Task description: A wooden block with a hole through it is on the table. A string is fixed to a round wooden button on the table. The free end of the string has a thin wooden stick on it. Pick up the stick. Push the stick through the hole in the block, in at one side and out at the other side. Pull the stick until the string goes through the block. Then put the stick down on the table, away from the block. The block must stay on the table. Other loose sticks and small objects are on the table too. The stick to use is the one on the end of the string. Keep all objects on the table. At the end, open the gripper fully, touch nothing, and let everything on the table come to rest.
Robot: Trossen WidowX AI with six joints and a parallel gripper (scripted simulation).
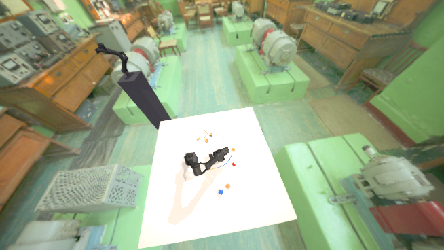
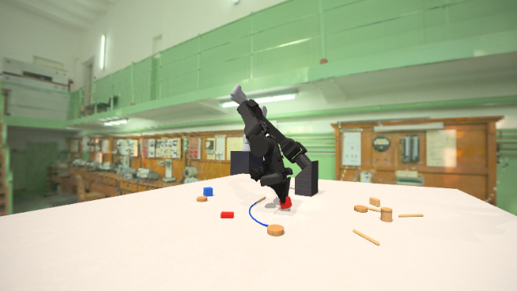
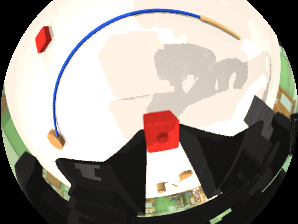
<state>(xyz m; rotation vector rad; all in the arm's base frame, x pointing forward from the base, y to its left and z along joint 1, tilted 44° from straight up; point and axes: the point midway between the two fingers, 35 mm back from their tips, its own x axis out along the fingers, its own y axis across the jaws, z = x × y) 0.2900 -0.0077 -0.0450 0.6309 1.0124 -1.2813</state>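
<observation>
The red block (image 2: pixel 285 203) (image 3: pixel 161 132) has a round hole in the face toward the wrist camera. My gripper (image 2: pixel 284 199) (image 3: pixel 160 131) is shut on this block, which looks tilted and just above the table, over its shadow. The round wooden button (image 1: pixel 233 149) (image 2: pixel 275 229) (image 3: pixel 56 139) lies on the table. The blue string (image 2: pixel 250 213) (image 3: pixel 157 10) curves from it across the table to the thin wooden stick (image 2: pixel 261 199) (image 3: pixel 221 27). The stick lies flat, apart from the block and fingers. The block is hidden by the arm in the top view.
A small red piece (image 1: pixel 233 164) (image 2: pixel 227 215) (image 3: pixel 43 39) lies outside the string's curve. A blue cube (image 1: pixel 220 192) (image 2: pixel 208 191) stands near a wooden disc (image 1: pixel 227 186) (image 2: pixel 201 198). Loose sticks (image 2: pixel 410 215) (image 2: pixel 366 237) lie around a wooden cylinder (image 2: pixel 386 214).
</observation>
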